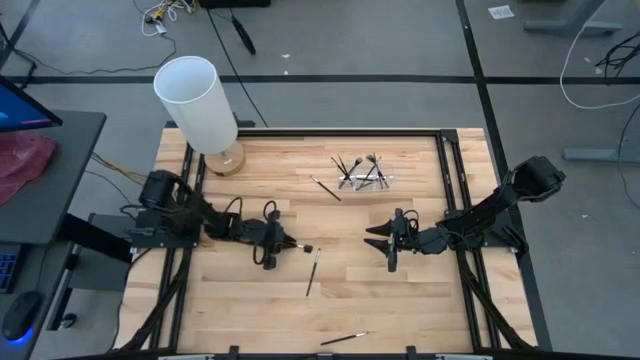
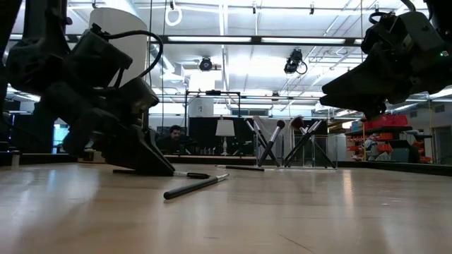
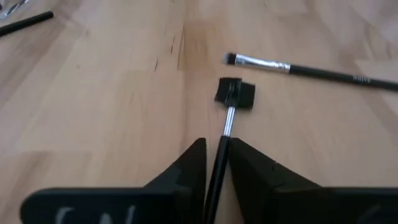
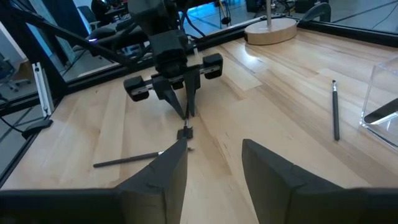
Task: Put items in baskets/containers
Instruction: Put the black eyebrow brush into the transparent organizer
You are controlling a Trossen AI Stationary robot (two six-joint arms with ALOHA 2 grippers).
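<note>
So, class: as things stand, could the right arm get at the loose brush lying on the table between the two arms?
Probably yes. The right hand is open and holds nothing, and that brush lies on bare wood with nothing between them. The left hand, closing on another brush, sits close by, so the two arms could crowd each other.

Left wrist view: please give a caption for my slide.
Left end effector closes around a flat-tipped brush; another brush lies beyond.

On the wooden surface (image 1: 400, 290), the left gripper (image 1: 284, 246) at centre-left is about to pinch a short brush (image 1: 298, 248), the right gripper (image 1: 378, 243) faces it from centre-right with fingers parted, loose brushes (image 1: 313, 271) lie below, and the clear holder (image 1: 363, 176) of brushes sits upper centre
</note>
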